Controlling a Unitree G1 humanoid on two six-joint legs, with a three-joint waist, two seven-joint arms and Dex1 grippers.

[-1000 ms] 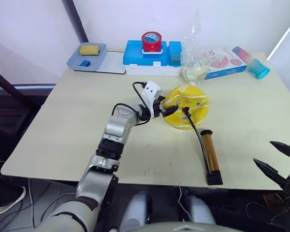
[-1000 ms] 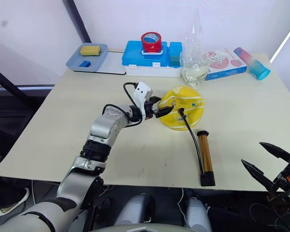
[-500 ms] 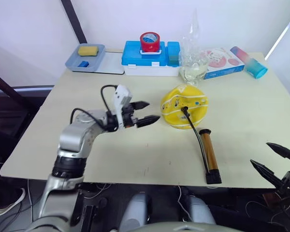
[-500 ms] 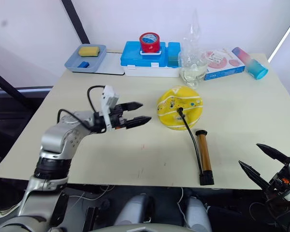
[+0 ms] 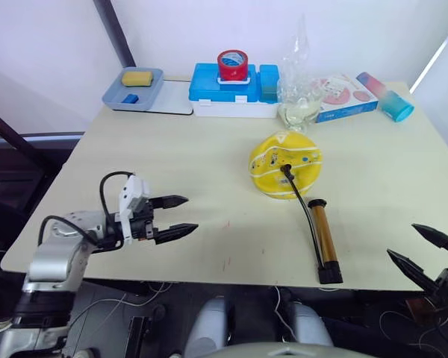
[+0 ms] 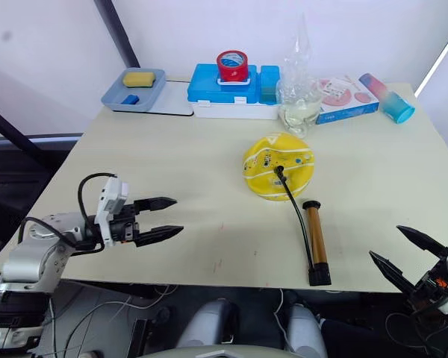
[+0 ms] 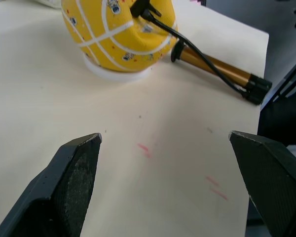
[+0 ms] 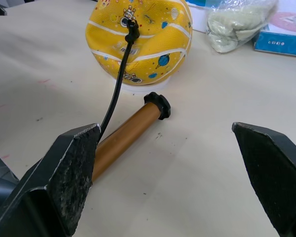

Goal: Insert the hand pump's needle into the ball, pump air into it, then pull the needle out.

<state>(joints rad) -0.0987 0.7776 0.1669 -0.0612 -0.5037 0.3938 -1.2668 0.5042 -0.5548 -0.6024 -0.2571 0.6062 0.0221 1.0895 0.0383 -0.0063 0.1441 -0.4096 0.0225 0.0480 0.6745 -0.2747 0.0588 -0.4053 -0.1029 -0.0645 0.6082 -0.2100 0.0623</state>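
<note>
Beige table (image 5: pixel 172 149), rounded corners, faint red marks on top near 6 o'clock. Plain white wall (image 5: pixel 209 30) behind, 12 o'clock. Dark diagonal pole (image 5: pixel 112 30) at 11 o'clock. Bright strip at 2 o'clock edge. Dark floor (image 6: pixel 7 216) at 9 o'clock; cables beneath table.

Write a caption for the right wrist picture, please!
Open right gripper faces yellow ball and hand pump.
</note>
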